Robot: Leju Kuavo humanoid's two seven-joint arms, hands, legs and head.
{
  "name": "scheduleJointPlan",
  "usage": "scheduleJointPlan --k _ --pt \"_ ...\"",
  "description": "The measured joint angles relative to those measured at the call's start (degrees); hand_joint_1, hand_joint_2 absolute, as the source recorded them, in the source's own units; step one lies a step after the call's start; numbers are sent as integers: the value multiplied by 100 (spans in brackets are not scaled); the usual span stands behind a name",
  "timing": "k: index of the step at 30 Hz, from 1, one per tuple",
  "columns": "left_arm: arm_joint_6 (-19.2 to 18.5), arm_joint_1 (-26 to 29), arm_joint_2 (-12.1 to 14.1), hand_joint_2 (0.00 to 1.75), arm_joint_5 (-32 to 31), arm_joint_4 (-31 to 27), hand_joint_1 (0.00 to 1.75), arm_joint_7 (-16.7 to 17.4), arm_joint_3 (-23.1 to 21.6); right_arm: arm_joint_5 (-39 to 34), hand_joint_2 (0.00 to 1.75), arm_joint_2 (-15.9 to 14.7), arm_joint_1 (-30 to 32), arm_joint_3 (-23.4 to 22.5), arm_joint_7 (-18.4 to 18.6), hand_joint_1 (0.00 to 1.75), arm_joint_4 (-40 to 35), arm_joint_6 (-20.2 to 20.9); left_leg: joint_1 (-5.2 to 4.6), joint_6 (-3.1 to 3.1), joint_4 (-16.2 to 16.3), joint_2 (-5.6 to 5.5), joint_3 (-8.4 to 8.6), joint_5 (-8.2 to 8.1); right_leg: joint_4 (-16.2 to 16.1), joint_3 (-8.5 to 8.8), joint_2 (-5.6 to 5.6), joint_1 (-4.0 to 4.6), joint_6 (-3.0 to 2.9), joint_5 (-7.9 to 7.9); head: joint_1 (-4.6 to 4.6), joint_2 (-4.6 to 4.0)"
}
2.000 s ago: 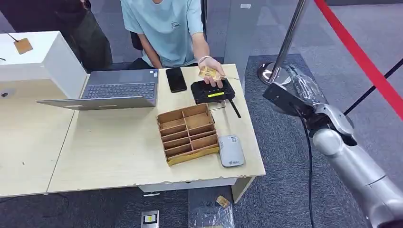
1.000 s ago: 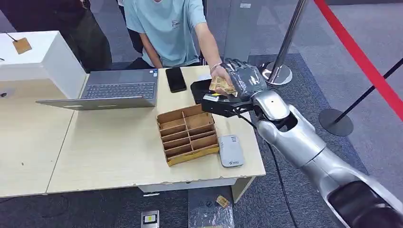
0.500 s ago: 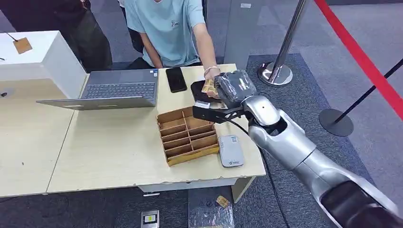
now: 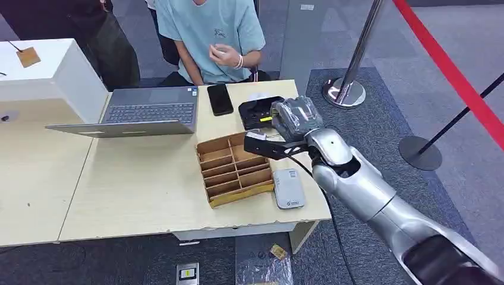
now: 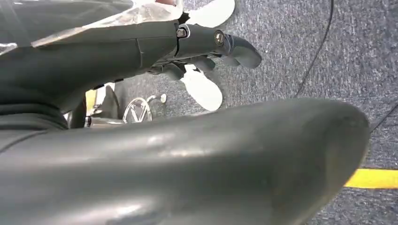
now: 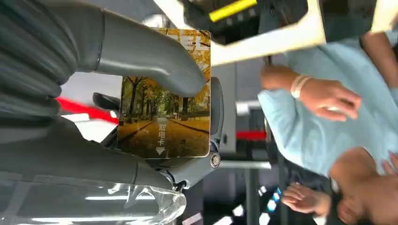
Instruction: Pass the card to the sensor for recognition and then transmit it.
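Observation:
My right hand [image 4: 295,119] hovers over the right side of the table, just beside a black device with a yellow strip [image 4: 257,111]. In the right wrist view its thumb [image 6: 145,61] presses a card with an autumn-trees picture [image 6: 164,117] against the fingers behind it. In the head view the hand hides the card. A flat grey reader [image 4: 289,188] lies near the table's front edge, below the hand. My left hand [image 5: 225,44] hangs above grey carpet, fingers extended and holding nothing.
A wooden divider box [image 4: 235,166] sits left of my right hand, with a laptop [image 4: 142,113] and a phone [image 4: 220,98] behind it. A person in a light blue shirt sits behind the table, hand [image 4: 223,54] at the chest. A metal post [image 4: 347,89] stands to the right.
My right arm swung in from the right to the person's hand over the black device and took the card. The person's hand has since pulled back to the chest.

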Motion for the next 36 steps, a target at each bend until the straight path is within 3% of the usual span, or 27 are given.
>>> scheduleJointPlan --k 7,14,23,36 --pt "22 1 0 0 105 2 0 9 0 -873 175 -76 540 -205 2 175 -48 9 0 0 0 0 0 0 -2 1 0 0 0 0 -2 0" --pt "52 3 -2 0 149 2 0 7 0 -1593 175 -122 1157 -433 -147 175 -22 -332 0 0 -1 0 -1 -1 -2 1 0 0 0 0 -2 0" --pt "70 2 -4 0 153 2 0 -4 0 -1816 175 -146 1618 -592 -310 175 149 -472 0 0 -1 1 0 0 -2 1 0 0 0 0 -2 0" --pt "74 0 -39 0 144 2 0 -44 0 -1910 175 -142 1817 -640 -385 175 387 -481 0 0 -1 2 0 -1 -2 1 0 0 0 0 -2 0"
